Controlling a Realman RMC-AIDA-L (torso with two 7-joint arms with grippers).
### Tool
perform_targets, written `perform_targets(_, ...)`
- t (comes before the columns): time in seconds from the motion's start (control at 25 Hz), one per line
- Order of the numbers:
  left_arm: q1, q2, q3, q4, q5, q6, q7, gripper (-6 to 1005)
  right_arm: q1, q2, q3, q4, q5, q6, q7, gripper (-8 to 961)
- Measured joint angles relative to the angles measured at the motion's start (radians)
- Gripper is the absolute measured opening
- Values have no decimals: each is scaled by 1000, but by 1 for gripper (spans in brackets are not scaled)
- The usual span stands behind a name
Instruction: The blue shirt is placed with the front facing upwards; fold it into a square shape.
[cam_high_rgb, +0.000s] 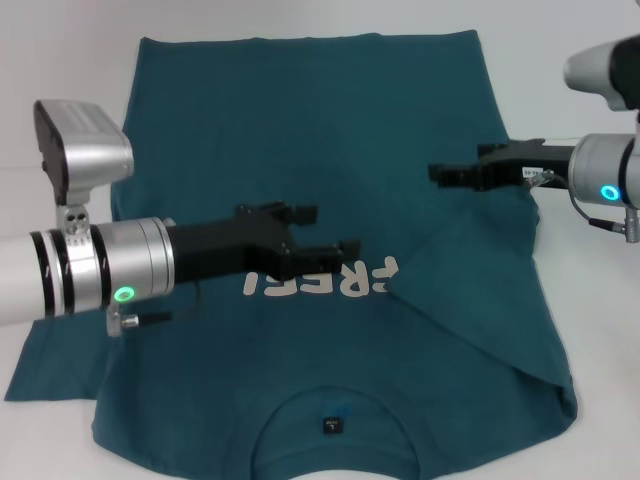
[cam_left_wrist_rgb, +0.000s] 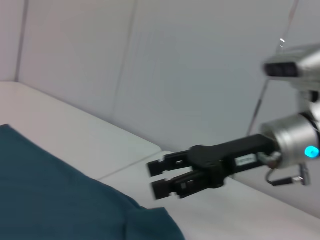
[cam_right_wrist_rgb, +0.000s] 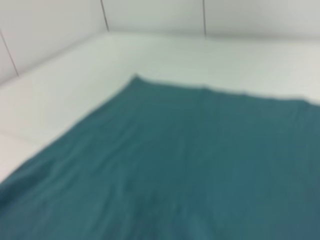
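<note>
- Two arms reach over one blue shirt (cam_high_rgb: 320, 130) that lies spread on a white counter (cam_high_rgb: 60, 60), collar toward the robot and hem at the far side.
- White lettering (cam_high_rgb: 335, 278) on the chest shows upside down in the head view, partly covered by the left arm and by a fold of cloth.
- One dark neck label (cam_high_rgb: 331, 426) sits inside the collar at the near edge.
- On the robot's right side the shirt is folded inward: a flap of plain teal lies diagonally across the body, its edge running from near the lettering down to the near right corner.
- On the robot's left the sleeve lies flat, spread out on the counter.
- Left tool (cam_high_rgb: 325, 232) hangs above the middle of the shirt, just over the lettering, its black fingers spread apart and holding nothing.
- Right tool (cam_high_rgb: 440, 173) hangs over the folded right side of the shirt; the left wrist view shows this right tool (cam_left_wrist_rgb: 156, 179) with its two fingers spread wide open, nothing between them, above the shirt's edge (cam_left_wrist_rgb: 150, 215).
- Right wrist view shows only teal cloth (cam_right_wrist_rgb: 190, 165) lying smooth on the counter (cam_right_wrist_rgb: 60, 95), with tiled wall behind.
</note>
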Motion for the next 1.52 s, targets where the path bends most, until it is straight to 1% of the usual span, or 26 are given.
perform_targets(0.16, -1, 0, -26, -2, -8, -32, -55, 873, -70, 1, 5, 3, 249, -3, -250, 926)
perform_targets(0.24, -1, 0, -41, -1, -14, -60, -82, 873, -102, 1, 10, 9, 365, -31, -390, 927)
perform_targets(0.32, -2, 0, -53, 2, -16, -92, -115, 873, -143, 1, 13, 15, 487, -89, -556, 927)
perform_targets(0.44, 0, 0, -63, 5, -29, -130, -145, 873, -202, 1, 21, 60, 671, -250, -804, 926)
perform_targets(0.56, 7, -2, -69, 8, -47, -148, -161, 873, -238, -2, 54, 122, 761, -400, -954, 926)
perform_targets(0.64, 10, -2, -73, 18, -59, -163, -185, 873, -254, -5, 93, 162, 775, -477, -990, 926)
perform_targets(0.84, 29, 1, -130, 30, -66, -185, -229, 873, -287, -13, 130, 224, 774, -570, -1004, 925)
perform_targets(0.92, 47, 5, -155, 28, -64, -215, -284, 873, -299, -14, 132, 226, 774, -583, -1000, 925)
perform_targets(1.0, 61, 6, -159, 21, -60, -234, -315, 873, -305, -14, 133, 227, 774, -587, -996, 925)
perform_targets(1.2, 123, 12, -154, -34, -47, -270, -410, 873, -306, -15, 131, 233, 775, -570, -999, 924)
perform_targets(1.28, 134, 17, -151, -55, -29, -279, -459, 873, -304, -16, 129, 234, 775, -563, -1002, 924)
perform_targets(1.36, 136, 28, -150, -76, 8, -288, -522, 873, -300, -18, 127, 235, 775, -558, -1000, 924)
perform_targets(1.4, 132, 38, -150, -89, 43, -298, -566, 873, -298, -19, 126, 235, 775, -557, -998, 924)
perform_targets(1.44, 130, 41, -150, -92, 51, -300, -577, 873, -296, -19, 126, 236, 775, -557, -993, 924)
perform_targets(1.52, 109, 58, -150, -100, 118, -321, -642, 873, -291, -21, 125, 237, 776, -556, -974, 924)
